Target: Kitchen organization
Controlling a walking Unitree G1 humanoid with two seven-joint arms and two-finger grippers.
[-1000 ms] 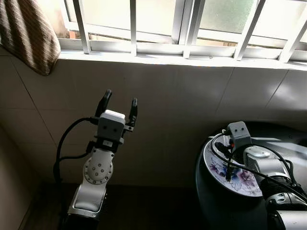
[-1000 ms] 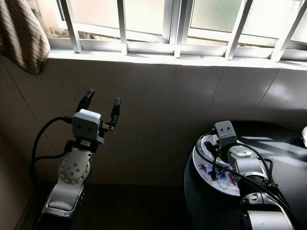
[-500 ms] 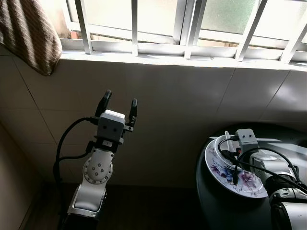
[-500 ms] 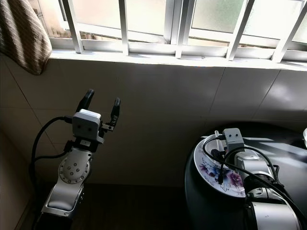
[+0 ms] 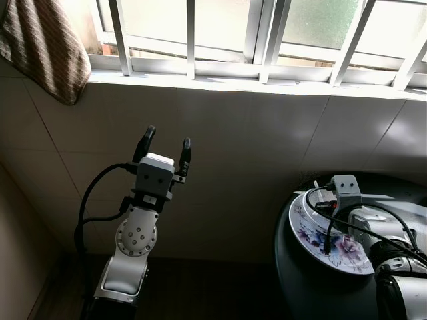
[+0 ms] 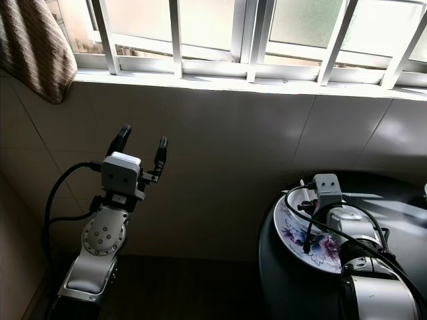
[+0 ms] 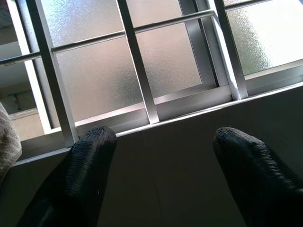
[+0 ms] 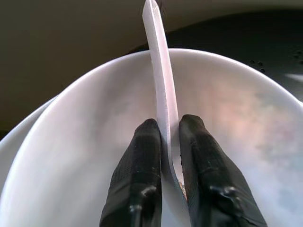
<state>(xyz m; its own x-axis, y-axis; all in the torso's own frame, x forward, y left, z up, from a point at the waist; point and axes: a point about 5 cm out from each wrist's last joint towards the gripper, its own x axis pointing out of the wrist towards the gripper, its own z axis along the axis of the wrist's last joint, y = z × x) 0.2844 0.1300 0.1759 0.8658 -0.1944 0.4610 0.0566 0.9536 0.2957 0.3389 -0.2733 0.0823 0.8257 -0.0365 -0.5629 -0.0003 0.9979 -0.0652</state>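
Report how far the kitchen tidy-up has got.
Done: nothing can be confirmed as put away. In hand: the right gripper is shut on a thin white utensil over a white bowl, which sits with the floral plate on the dark table. The left gripper is raised, open and empty by the tiled wall. Left: dishes remain on the table.

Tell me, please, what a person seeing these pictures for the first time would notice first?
First, the bright barred window across the top, with a striped cloth hanging at its left. Next, the left pincer, raised before the tiled wall with its fingers open. At lower right, the right pincer is shut on a thin white utensil in a white bowl on a flowered plate on a dark round table.
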